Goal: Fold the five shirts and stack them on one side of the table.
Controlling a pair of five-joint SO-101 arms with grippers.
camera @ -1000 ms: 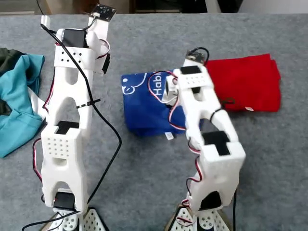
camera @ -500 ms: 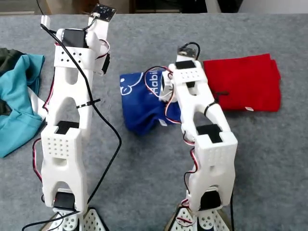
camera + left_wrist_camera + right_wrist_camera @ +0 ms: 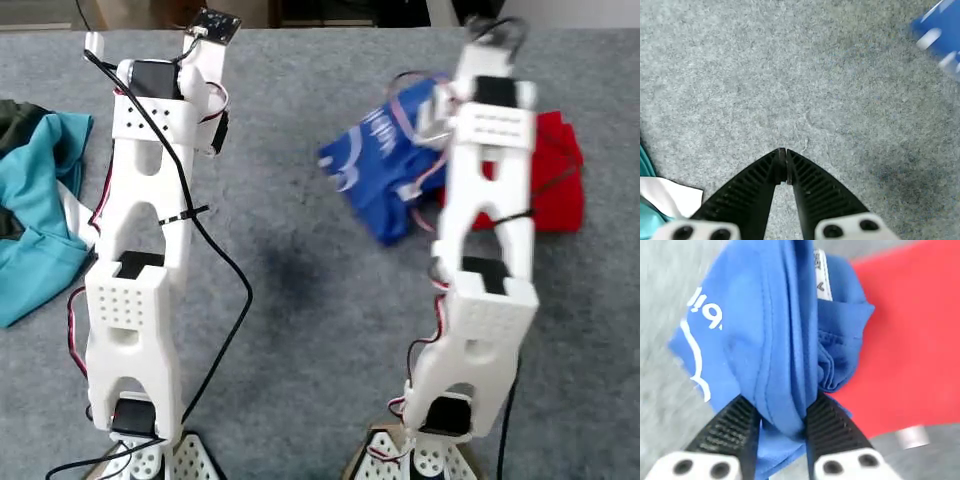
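arms: 2, left arm (image 3: 140, 250) and right arm (image 3: 485, 230)
grippers: 2, left gripper (image 3: 784, 156) and right gripper (image 3: 781, 405)
shirts by colour: 4
far right corner: blue shirt (image 3: 375, 170), red shirt (image 3: 555, 170)
left edge: teal shirt (image 3: 40, 240), dark shirt (image 3: 15, 118)
white strip (image 3: 72, 212): 1, on the teal; separate shirt or not, can't tell
table (image 3: 300, 320): 1

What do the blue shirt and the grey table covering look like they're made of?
Blue shirt: thin, soft knit fabric, probably cotton or a blend; matte, bunches in limp folds, stitched seams.
Table covering: looks like grey felt or short-pile carpet; fuzzy, mottled fibres.
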